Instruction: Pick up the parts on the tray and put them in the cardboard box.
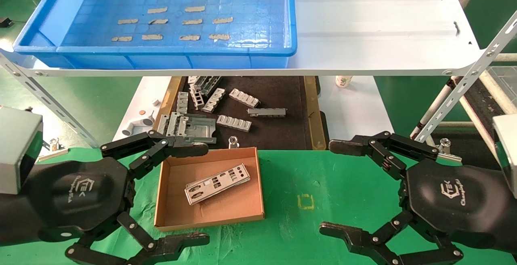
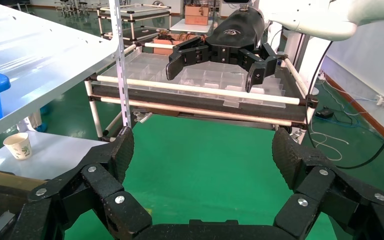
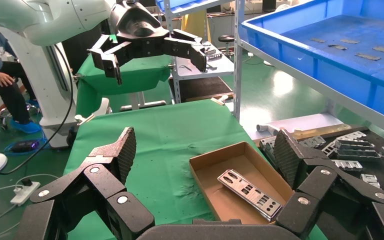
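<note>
A thin silver plate with cut-outs (image 1: pixel 217 183) lies flat in the small cardboard box (image 1: pixel 246 215) on the green cloth; both also show in the right wrist view, the plate (image 3: pixel 250 193) inside the box (image 3: pixel 215 158). The blue tray (image 1: pixel 173 57) stands on the white shelf at the back left, holding only tan tape strips (image 1: pixel 154 37). My left gripper (image 1: pixel 202 194) is open and empty, level with the box's left side. My right gripper (image 1: pixel 333 188) is open and empty over the cloth, to the right of the box. Each gripper shows in the other's wrist view, the right one (image 2: pixel 211 67) and the left one (image 3: pixel 152 56).
Below the shelf a dark wood-rimmed surface (image 1: pixel 278 133) holds several grey ribbed brackets (image 1: pixel 234 123). A slanted metal shelf post (image 1: pixel 464 95) stands at right, a paper cup (image 1: pixel 343 80) behind. A yellow square mark (image 1: pixel 305 201) is on the cloth. A clear-compartment rack (image 2: pixel 205 80) stands to the right.
</note>
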